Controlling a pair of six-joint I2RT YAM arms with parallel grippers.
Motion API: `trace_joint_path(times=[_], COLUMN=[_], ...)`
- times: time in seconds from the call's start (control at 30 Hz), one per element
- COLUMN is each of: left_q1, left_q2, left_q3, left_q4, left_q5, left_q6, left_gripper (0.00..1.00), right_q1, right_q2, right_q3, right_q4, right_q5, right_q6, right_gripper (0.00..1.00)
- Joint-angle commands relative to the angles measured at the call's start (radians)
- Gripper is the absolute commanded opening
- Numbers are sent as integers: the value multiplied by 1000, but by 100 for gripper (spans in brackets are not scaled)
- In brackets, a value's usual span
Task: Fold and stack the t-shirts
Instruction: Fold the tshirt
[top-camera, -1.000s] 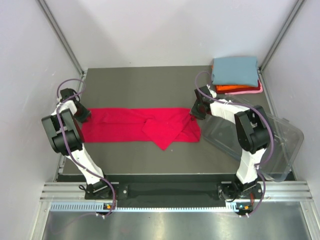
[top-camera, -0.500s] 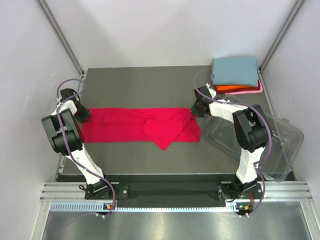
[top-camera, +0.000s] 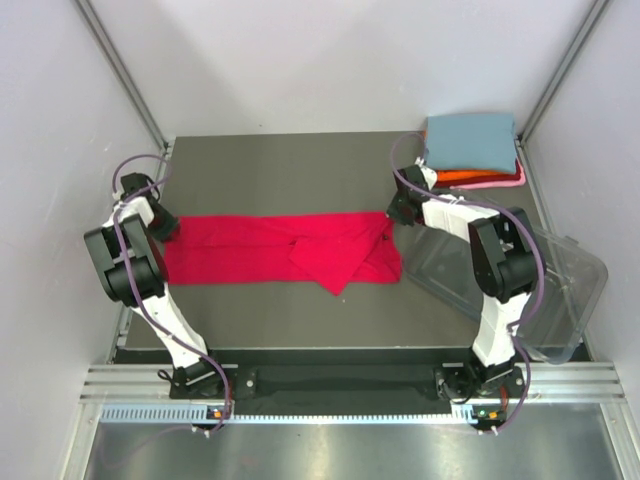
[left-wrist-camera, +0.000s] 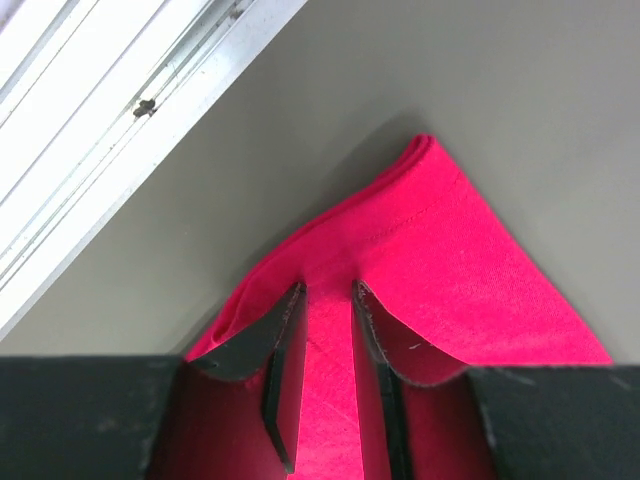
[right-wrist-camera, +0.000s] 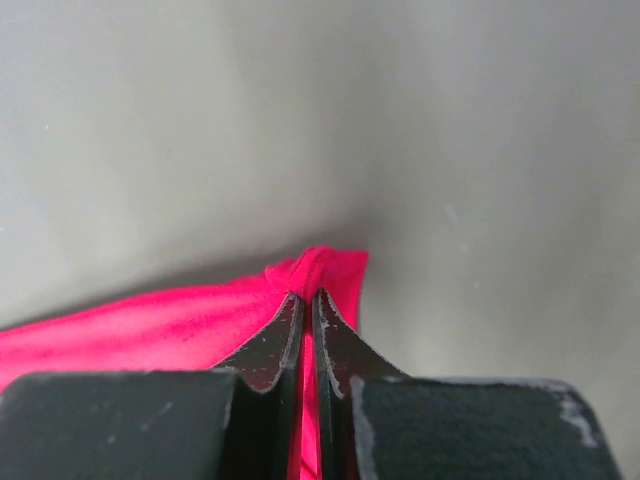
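Nearest on the right, a clear plastic tub (top-camera: 565, 290) lies tilted at the counter's (top-camera: 300, 170) near right side, partly over its edge, with the right arm reaching up past it. Across the middle of the counter the crimson t-shirt (top-camera: 270, 250) is spread as a long band running left to right, its right part folded over itself so that a point of cloth hangs toward the near edge. The left pincer (top-camera: 165, 228) sits at the band's left end; the left wrist view shows its fingers (left-wrist-camera: 285, 330) still apart over the red cloth, not yet gripping it, the corner of the shirt jutting past the tips over bare counter, near the pale rail at the counter's left edge. The right pincer (top-camera: 392, 213) is at the band's far right corner, and its fingers (right-wrist-camera: 270, 345) are pressed almost together on a small bunched knot of red cloth. Farthest back, in the far right corner, a folded stack rests apart from the crimson shirt: the blue-grey t-shirt (top-camera: 470, 140) on top, the orange t-shirt (top-camera: 462, 177) showing beneath it, and a strip of the pink t-shirt (top-camera: 500, 183) at the bottom edge.
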Motion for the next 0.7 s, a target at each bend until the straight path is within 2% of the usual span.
trace_joint_path(times=[0.0,0.3,0.5,0.67], left_q1=[6,7,4,-6], left_q2=[61,70,42,-77], left_q3=[7,15,45,76], left_q4=[10,-3,-8,-13], left_q5=[-57,-80,-28,103], left_q6=[12,16,32,47], left_gripper=[30,29,31,36], right_q1=[-26,-37,-37,-34], right_q2=[8,29,37,-27], right_q3=[29,41,99,136], right_q4=[52,50,4,-74], right_q5=[41,44,37,9], right_q6=[-41,-50,-101,-157], right_gripper=[0,0,1,15])
